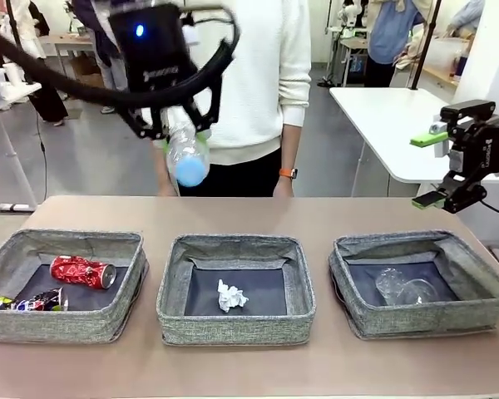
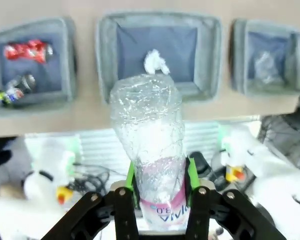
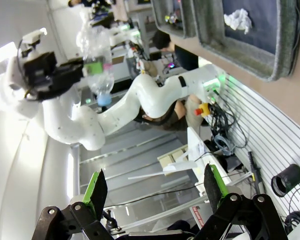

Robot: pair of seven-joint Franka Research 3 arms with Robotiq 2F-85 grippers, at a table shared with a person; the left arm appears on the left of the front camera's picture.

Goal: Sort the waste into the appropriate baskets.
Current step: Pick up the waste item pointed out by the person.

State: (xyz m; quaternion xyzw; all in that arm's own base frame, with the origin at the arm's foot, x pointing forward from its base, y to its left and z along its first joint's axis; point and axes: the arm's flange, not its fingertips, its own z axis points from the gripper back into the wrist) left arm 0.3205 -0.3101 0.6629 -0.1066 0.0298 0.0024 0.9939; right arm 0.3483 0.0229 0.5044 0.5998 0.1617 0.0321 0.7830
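The left gripper [image 1: 181, 125] holds the clear bottle [image 1: 185, 152] above the brown table [image 1: 249, 212]; the right gripper [image 1: 431, 169] stands wide.

Glossy crinkled clear plastic bottle [image 1: 185, 150], matt woven grey cloth baskets [image 1: 235, 320], smooth matt tabletop [image 1: 233, 216].

Tan table [image 1: 333, 366], three grey baskets [image 1: 235, 291]

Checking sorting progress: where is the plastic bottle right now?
The bottle hangs cap-down in the left gripper, raised high on the near side of the middle basket.
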